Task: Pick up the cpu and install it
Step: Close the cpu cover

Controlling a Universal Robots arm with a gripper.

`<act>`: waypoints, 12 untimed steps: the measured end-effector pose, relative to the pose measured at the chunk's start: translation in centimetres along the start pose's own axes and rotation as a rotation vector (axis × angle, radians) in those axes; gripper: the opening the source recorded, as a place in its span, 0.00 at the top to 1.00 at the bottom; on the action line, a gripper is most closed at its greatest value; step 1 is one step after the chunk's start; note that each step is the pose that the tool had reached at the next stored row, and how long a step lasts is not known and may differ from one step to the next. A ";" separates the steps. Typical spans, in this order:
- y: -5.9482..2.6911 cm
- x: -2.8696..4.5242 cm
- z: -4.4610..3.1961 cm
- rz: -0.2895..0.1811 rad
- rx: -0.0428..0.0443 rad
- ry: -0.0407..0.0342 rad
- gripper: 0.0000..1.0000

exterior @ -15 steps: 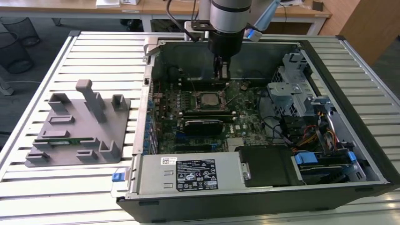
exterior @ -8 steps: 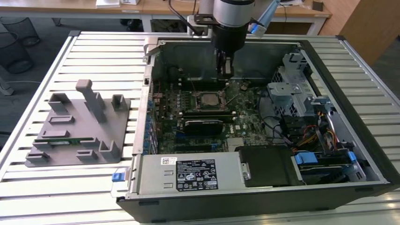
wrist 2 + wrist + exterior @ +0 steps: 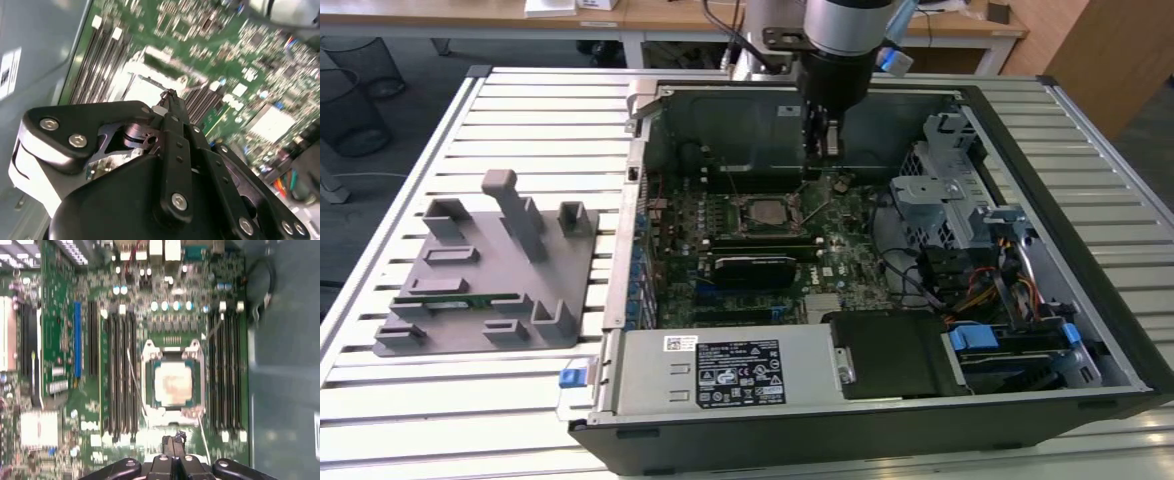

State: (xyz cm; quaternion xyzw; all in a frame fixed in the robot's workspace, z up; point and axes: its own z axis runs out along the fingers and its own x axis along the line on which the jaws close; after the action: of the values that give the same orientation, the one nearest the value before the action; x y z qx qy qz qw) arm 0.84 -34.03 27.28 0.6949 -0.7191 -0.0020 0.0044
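**Cpu in its socket, hand hanging just beside it**

The cpu [image 3: 172, 384] lies flat, silver top up, in the metal-framed socket [image 3: 149, 382] on the motherboard [image 3: 60, 340]. The board sits inside the open computer case [image 3: 854, 430] on the slatted tabletop [image 3: 520, 110]. The hand [image 3: 825, 155] hangs above the board, clear of the chip. Its 2 fingers are clenched together with nothing visible between them. From the hand, the cpu lies toward the exterior view's left. Being square, it offers no long axis. To me it looks seated.
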 end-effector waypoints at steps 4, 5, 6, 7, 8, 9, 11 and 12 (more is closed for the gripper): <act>-1.81 -0.07 0.00 0.000 -0.0019 0.0000 0.89; -2.26 -0.09 -0.01 0.000 -0.0023 0.0001 0.89; -2.71 -0.11 0.00 0.000 -0.0028 0.0001 0.89; -3.16 -0.14 0.02 0.000 -0.0032 0.0000 0.89; -3.57 -0.16 0.05 0.000 -0.0034 -0.0002 0.89; -3.95 -0.18 0.12 0.000 -0.0036 -0.0002 0.89; -4.31 -0.20 0.42 0.000 -0.0038 0.0001 0.89; -4.36 -0.21 0.60 0.000 -0.0038 0.0000 0.89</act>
State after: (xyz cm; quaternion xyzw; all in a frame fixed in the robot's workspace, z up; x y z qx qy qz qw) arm 5.20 -33.97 26.64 0.6950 -0.7190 -0.0034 0.0057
